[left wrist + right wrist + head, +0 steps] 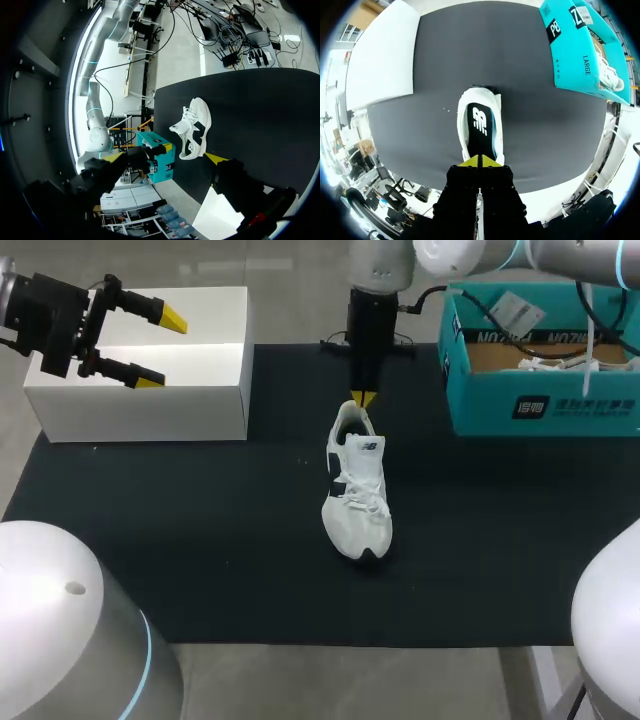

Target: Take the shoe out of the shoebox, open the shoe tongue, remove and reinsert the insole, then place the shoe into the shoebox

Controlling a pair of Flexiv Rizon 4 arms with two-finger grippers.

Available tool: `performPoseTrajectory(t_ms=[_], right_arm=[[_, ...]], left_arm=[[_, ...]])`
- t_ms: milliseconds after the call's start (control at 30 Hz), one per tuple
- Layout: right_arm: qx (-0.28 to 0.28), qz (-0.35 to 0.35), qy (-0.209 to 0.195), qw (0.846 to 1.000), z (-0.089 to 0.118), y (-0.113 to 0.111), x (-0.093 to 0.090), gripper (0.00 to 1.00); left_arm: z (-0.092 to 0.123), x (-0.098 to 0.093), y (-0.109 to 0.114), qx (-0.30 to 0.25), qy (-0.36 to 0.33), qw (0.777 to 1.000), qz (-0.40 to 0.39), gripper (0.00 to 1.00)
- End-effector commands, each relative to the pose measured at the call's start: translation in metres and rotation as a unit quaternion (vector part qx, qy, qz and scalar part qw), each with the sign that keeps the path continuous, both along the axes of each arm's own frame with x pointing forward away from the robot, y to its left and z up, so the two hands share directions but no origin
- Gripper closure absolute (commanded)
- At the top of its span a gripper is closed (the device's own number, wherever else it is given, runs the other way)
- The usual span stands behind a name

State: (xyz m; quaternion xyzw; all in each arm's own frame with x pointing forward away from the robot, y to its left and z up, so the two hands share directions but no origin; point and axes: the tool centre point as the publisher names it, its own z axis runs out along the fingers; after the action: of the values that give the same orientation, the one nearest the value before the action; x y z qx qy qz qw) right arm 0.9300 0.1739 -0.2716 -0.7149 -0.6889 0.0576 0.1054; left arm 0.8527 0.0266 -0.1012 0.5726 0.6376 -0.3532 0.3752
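Note:
A white shoe [358,495] with dark trim lies on the black mat [200,540] at mid-table, toe toward me; in the left wrist view the shoe [192,127] lies far ahead of the fingers. My right gripper [363,398] points straight down at its heel. In the right wrist view that gripper [480,161] is shut, its yellow tips pressed together at the shoe's [480,125] heel rim, beside the black insole [481,122]. Whether anything is pinched is hidden. My left gripper [163,350] hangs open over the white box, holding nothing. The teal shoebox [545,390] stands at back right.
A white box [140,390] stands at the back left of the mat. The open teal shoebox holds another white shoe [560,362] and paper. Bare mat lies around the shoe on both sides and toward the front edge.

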Motion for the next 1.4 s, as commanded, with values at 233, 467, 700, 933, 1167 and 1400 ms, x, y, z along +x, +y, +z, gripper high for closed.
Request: performPoseTrajectory(t_ms=[233,467,700,933,1167,1400], right_arm=[[0.022,0.042,-0.171,0.984,-0.027,-0.013,0.009,1.00],[0.061,0.024,-0.188,0.980,-0.032,-0.018,0.011,1.00],[0.061,0.024,-0.188,0.980,-0.032,-0.018,0.011,1.00],[0.073,0.031,-0.195,0.978,-0.043,-0.014,0.012,1.00],[0.046,0.051,-0.178,0.982,-0.065,-0.004,0.016,1.00],[0.055,0.048,-0.170,0.983,-0.088,-0.001,0.023,1.00]], left_arm=[[0.000,0.001,0.000,0.002,0.000,1.000,-0.001,0.00],[0.000,0.001,0.000,0.002,0.000,1.000,-0.001,0.00],[0.000,0.001,0.000,0.002,0.000,1.000,-0.001,0.00],[0.000,0.001,0.000,0.002,0.000,1.000,-0.001,0.00],[0.000,0.001,0.000,0.002,0.000,1.000,-0.001,0.00],[0.000,0.001,0.000,0.002,0.000,1.000,-0.001,0.00]])
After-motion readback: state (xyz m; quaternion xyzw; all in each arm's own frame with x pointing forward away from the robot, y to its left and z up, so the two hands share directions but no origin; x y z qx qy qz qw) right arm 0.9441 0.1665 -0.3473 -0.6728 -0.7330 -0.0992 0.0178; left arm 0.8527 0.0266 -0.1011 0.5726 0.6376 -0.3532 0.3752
